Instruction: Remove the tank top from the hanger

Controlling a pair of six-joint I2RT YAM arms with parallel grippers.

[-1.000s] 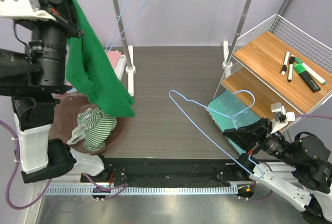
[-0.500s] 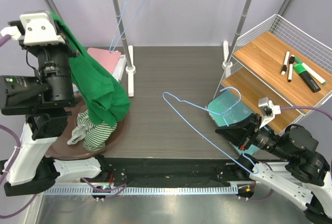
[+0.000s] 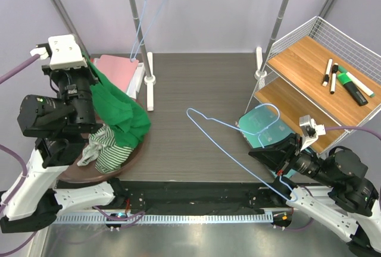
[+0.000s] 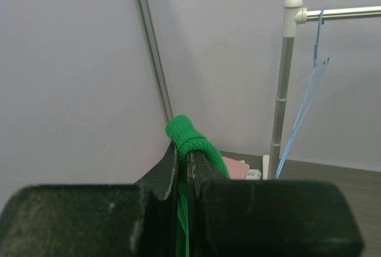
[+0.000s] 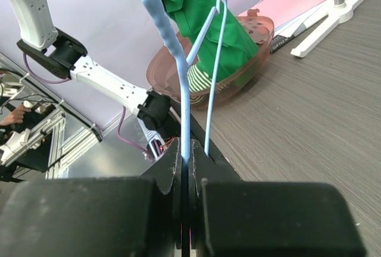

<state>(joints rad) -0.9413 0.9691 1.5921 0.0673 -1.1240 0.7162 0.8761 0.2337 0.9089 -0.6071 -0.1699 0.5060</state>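
Observation:
The green tank top (image 3: 119,114) hangs from my left gripper (image 3: 89,69), which is shut on a fold of it (image 4: 190,138). Its lower end rests in the brown basket (image 3: 136,154) at the left, on a striped garment (image 3: 110,150). My left gripper also shows in the left wrist view (image 4: 183,150). The bare light-blue wire hanger (image 3: 214,117) is off the top and held over the table's middle right. My right gripper (image 3: 255,154) is shut on the hanger's wire (image 5: 172,49), with its jaws (image 5: 186,157) closed tight. The tank top (image 5: 202,13) shows beyond the hanger.
A second blue hanger (image 3: 146,13) hangs on the clothes rack (image 3: 138,31) at the back. A pink folder (image 3: 119,66) lies behind the basket. A wire shelf (image 3: 309,60) with markers (image 3: 345,81) stands at the right, with a teal object (image 3: 262,127) below it.
My left arm has come down and lowered the green tank top into the basket. My right gripper has shifted a little left with the hanger.

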